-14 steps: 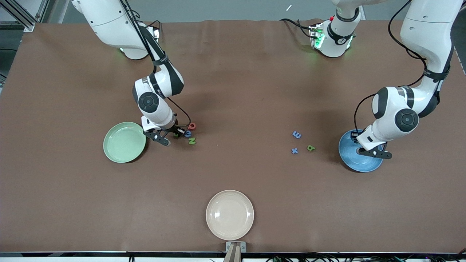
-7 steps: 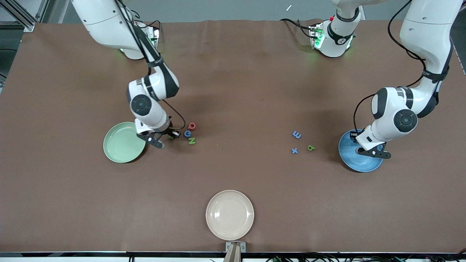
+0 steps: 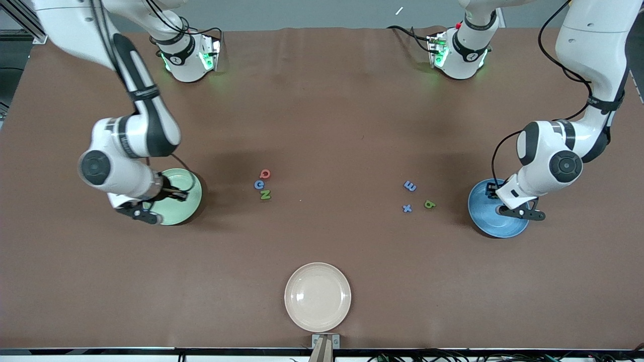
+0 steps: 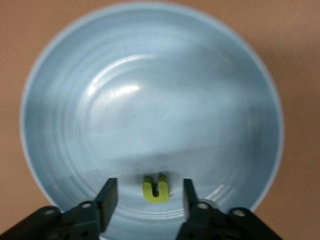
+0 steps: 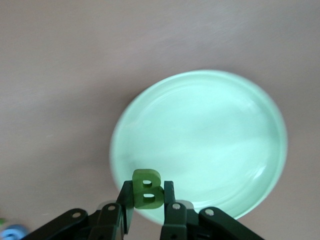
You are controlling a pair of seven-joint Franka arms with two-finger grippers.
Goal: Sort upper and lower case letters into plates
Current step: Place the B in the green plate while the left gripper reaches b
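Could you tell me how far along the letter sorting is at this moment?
Done: one small green letter lies in the medium blue plate, under the open left gripper. In hand: the right gripper holds the green B over the pale mint plate. Left: six letters on the table.

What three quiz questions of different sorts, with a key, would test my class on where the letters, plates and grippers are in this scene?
1. True or false: the right gripper holds the green B by the mint plate.
2. Which plate already has a letter lying in it?
A. cream plate
B. blue plate
C. mint plate
3. Fill in: the left gripper is ____ over the blue plate, with the small green letter lying between its fingers.

Key: 1 true; 2 B; 3 open.
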